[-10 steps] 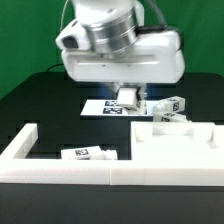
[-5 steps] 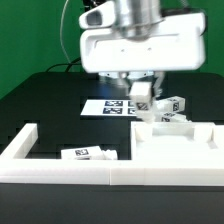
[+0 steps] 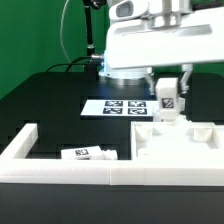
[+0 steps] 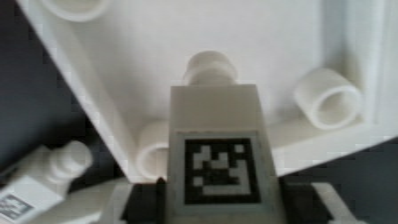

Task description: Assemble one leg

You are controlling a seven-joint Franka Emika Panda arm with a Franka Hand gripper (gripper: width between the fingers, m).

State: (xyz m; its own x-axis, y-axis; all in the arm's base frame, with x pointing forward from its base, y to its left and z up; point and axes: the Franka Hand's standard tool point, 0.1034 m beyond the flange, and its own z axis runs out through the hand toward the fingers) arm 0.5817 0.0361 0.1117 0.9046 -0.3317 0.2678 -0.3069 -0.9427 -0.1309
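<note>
My gripper [image 3: 168, 98] is shut on a leg [image 3: 168, 100], a short white post with a black-and-white tag, and holds it upright just above the far edge of the large white panel [image 3: 172, 143]. In the wrist view the held leg [image 4: 217, 130] fills the middle between my fingers [image 4: 143, 205], its round tip pointing at the panel [image 4: 143, 60], which carries round stubs. Another leg [image 3: 88, 153] lies on its side inside the border wall; in the wrist view a loose leg [image 4: 45, 178] lies beside the panel.
The long white L-shaped border wall [image 3: 40, 165] runs along the front and the exterior view's left. The marker board [image 3: 112, 106] lies flat on the black table behind the panel. A green backdrop stands behind.
My gripper has carried the leg toward the exterior view's right, from over the marker board to above the panel's far edge. It stays shut on the leg.
</note>
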